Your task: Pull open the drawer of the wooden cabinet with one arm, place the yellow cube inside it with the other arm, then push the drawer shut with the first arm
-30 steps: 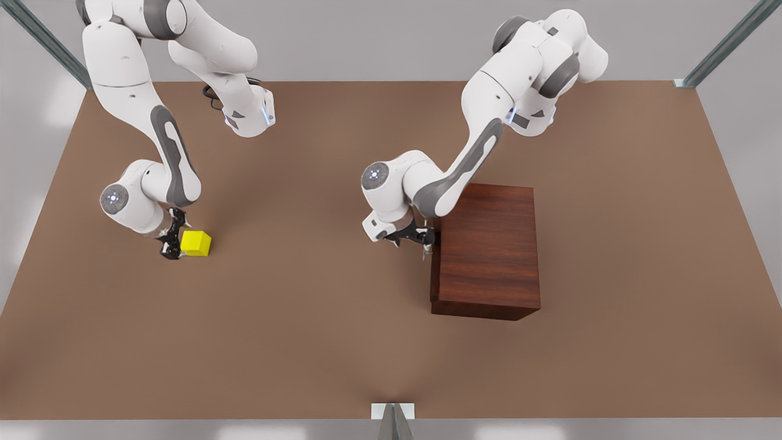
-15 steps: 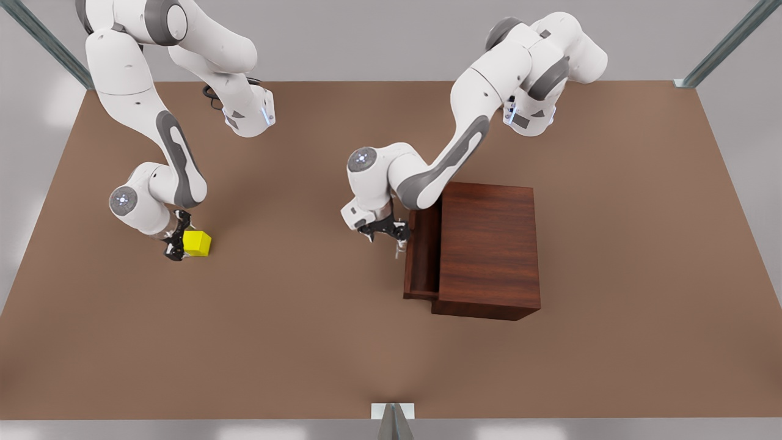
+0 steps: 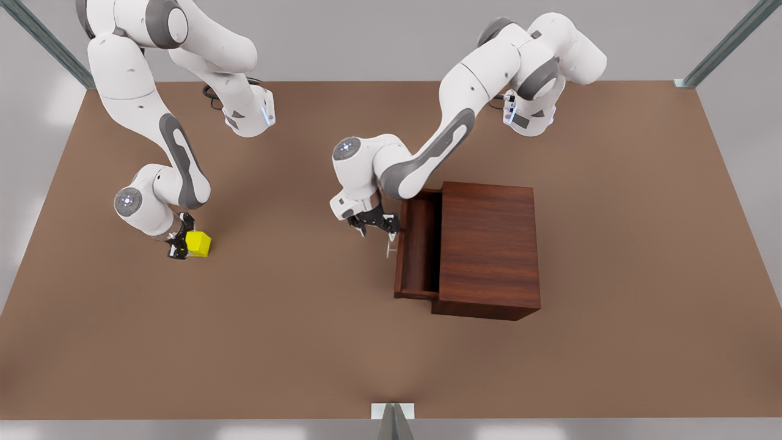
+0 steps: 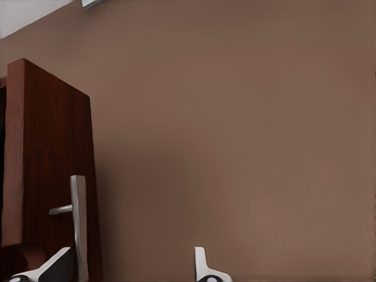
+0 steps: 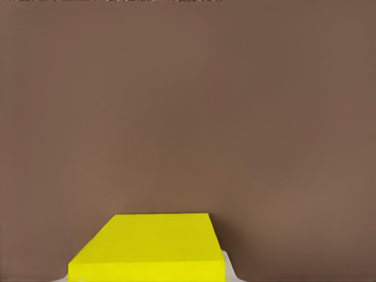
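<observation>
The wooden cabinet (image 3: 489, 244) stands right of centre in the front view. Its drawer (image 3: 418, 244) is pulled out toward the front view's left and holds nothing. My left gripper (image 3: 376, 225) is at the drawer's silver handle (image 3: 391, 246), open around it. In the left wrist view the handle (image 4: 77, 223) stands beside one of the fingertips (image 4: 59, 264), just inside the wide gap of the left gripper (image 4: 132, 271). At the front view's left, my right gripper (image 3: 185, 244) is low at the table, shut on the yellow cube (image 3: 199, 243). That cube (image 5: 147, 249) lies between the pads in the right wrist view.
The brown table (image 3: 305, 336) stretches wide between the cube and the cabinet and along its front. Metal frame posts (image 3: 721, 46) rise at the back corners, and a small bracket (image 3: 392, 410) sits at the front edge.
The drawer slid out of the cabinet toward the front view's left as my left gripper drew back, and the gripper is still at the handle. My right gripper closed in on the cube.
</observation>
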`<state>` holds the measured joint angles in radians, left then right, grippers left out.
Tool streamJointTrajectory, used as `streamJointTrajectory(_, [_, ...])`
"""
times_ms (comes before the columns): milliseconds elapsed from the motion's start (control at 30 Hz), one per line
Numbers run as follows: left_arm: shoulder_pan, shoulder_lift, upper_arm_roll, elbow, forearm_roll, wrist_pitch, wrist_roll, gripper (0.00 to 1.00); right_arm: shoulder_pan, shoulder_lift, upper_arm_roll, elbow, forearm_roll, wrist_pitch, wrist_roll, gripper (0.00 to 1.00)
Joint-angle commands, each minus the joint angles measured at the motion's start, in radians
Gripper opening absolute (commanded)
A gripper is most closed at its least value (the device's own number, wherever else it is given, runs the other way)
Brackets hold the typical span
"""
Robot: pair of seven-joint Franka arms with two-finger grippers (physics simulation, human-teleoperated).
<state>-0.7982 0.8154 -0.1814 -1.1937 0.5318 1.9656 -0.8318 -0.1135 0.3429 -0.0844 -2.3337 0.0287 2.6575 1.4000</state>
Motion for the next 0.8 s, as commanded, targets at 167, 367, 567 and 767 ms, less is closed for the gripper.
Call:
streamJointTrajectory(167, [-0.022,0.014,0.004,0.034,0.002,-0.031,-0.078,1.00,0.000,-0.056,0.005,0.000,-0.001,-0.022,0.042,0.64])
streamJointTrajectory(367, [-0.039,0.021,0.002,0.048,-0.001,-0.031,-0.116,1.00,0.000,-0.130,0.037,0.017,0.010,-0.134,0.059,0.64])
streamJointTrajectory(567, [-0.047,-0.021,-0.003,0.048,-0.009,-0.154,-0.036,1.00,0.002,-0.197,0.069,0.059,0.011,-0.260,0.091,0.64])
streamJointTrajectory(767, [0.132,-0.401,-0.075,0.046,-0.278,-0.527,-0.010,1.00,0.003,-0.239,0.143,0.126,0.013,-0.418,0.191,0.64])
